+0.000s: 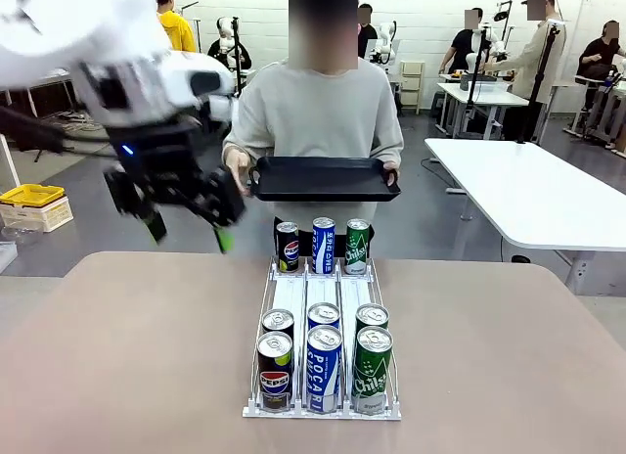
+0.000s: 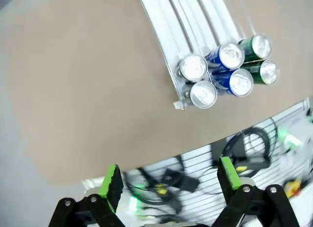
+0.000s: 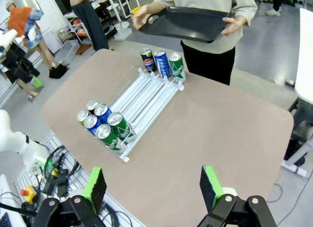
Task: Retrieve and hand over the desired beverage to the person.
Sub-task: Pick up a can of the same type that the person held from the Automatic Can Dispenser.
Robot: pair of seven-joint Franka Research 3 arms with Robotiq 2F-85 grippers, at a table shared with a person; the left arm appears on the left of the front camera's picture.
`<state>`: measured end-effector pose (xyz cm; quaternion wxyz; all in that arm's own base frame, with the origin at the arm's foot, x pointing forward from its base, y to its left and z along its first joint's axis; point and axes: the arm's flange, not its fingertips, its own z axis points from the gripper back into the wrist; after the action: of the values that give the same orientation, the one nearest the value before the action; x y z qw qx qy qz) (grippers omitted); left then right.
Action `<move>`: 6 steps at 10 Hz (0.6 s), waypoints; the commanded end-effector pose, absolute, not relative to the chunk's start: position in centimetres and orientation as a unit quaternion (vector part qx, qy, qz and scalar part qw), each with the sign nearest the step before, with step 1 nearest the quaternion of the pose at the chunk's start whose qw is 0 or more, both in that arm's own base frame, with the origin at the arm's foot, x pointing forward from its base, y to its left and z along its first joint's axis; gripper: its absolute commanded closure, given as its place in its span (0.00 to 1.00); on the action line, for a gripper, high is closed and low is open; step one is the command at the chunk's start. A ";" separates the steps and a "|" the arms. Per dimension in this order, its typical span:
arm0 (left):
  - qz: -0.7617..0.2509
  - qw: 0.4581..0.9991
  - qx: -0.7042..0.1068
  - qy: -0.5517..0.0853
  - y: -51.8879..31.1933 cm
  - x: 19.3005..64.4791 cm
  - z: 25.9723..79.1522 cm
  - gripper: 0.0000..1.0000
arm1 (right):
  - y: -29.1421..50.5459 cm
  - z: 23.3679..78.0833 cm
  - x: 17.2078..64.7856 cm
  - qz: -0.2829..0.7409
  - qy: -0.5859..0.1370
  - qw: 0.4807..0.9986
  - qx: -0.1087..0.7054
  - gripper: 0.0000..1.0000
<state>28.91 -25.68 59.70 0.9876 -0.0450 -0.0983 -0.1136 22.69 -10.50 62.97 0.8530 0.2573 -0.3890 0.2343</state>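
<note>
Nine cans (image 1: 324, 368) sit in a white three-lane rack (image 1: 290, 295) mid-table (image 1: 127, 356), six at the near end and three at the far end. Dark Pepsi is on the left, blue Pocari in the middle, green cider on the right. They're thin aluminium, likely slick and dentable, so I'd pinch around the body. No clue which one the person (image 1: 323, 112) holding the black tray (image 1: 323, 178) wants. The left gripper (image 1: 191, 234) hovers far left with its fingers spread, and the right gripper (image 3: 152, 188) is spread too.

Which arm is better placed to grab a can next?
Probably left: its open black, green-padded tool hovers near the white can rack; the right tool, also open, views it from farther off.
</note>
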 end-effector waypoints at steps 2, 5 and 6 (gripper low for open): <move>0.049 0.995 -0.051 -0.067 -30.0 30.6 53.6 0.00 | -10.6 62.9 22.8 0.239 -0.388 0.850 0.265 0.00; 0.080 0.994 -0.064 -0.043 -33.1 32.4 48.2 0.00 | -10.6 62.9 22.8 0.239 -0.388 0.850 0.265 0.00; 0.080 0.995 -0.054 -0.034 -33.6 32.8 47.0 0.00 | -10.6 62.9 22.8 0.239 -0.388 0.850 0.265 0.00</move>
<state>32.36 -32.73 47.13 0.9947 -0.0578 -0.0323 0.0782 22.68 -10.53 62.97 0.8531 0.2572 -0.3891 0.2339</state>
